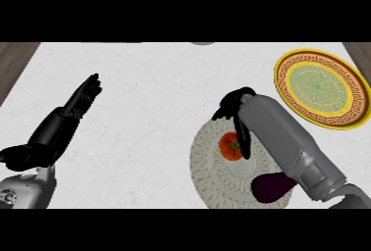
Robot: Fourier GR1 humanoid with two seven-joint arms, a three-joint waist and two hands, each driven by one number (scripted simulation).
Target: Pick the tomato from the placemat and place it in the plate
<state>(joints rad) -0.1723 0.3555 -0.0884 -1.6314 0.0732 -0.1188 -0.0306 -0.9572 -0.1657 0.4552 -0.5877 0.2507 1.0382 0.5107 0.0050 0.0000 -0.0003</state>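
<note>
The red tomato [229,146] lies on the round woven placemat [210,171], near its upper middle. My right hand [233,105] hangs over the mat's far edge, just beyond the tomato. One dark digit [244,139] reaches down along the tomato's right side. The fingers are not closed round the tomato, which shows almost whole. The yellow-rimmed patterned plate [321,88] stands at the upper right, apart from the mat, with nothing on it. My left hand [81,100] rests open at the left, fingers pointing up and away.
A dark purple eggplant [273,187] lies on the placemat's lower right, partly under my right forearm [290,142]. The white counter [145,98] ends in dark wood strips at the upper left and upper right corners.
</note>
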